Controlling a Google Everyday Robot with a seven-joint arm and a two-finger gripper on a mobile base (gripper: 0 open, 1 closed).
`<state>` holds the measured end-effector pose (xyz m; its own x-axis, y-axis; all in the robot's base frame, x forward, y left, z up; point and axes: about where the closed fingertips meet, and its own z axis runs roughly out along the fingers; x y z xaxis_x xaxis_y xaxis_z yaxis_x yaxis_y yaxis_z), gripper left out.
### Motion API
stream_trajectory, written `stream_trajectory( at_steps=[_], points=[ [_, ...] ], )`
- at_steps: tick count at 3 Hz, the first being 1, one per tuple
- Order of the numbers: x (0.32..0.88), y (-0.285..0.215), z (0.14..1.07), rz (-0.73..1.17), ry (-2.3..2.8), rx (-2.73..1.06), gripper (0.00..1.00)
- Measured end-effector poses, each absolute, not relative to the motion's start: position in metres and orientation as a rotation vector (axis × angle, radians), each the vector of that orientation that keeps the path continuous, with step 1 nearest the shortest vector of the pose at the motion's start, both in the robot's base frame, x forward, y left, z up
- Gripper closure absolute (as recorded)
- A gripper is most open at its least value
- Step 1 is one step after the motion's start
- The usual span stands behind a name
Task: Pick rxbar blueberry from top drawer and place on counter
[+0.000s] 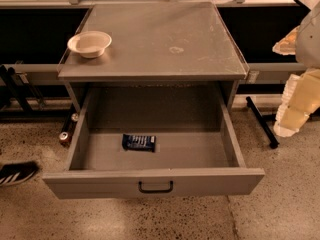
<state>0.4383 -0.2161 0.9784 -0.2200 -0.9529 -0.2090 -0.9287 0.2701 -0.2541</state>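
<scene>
The top drawer (155, 183) is pulled out wide, with its black handle at the front centre. The rxbar blueberry (139, 142), a dark navy wrapper with pale lettering, lies flat on the drawer floor, left of centre. The counter (160, 44) is the grey top above it, with a pale smudge near the middle. My gripper (286, 124) hangs at the far right edge of the view, beside the cabinet and outside the drawer. It is well to the right of the bar and holds nothing that I can see.
A white bowl (89, 43) stands on the counter's left front corner. A can (65, 137) lies on the floor left of the drawer. A shoe (15, 173) shows at the left edge. A black bar (262, 124) lies on the floor at the right.
</scene>
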Motion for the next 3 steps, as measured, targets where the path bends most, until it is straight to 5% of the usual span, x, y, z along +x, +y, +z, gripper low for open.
stream_trajectory(
  at_steps=[3],
  points=[
    [0.488, -0.178, 0.939, 0.061, 2.130, -1.690, 0.00]
  ],
)
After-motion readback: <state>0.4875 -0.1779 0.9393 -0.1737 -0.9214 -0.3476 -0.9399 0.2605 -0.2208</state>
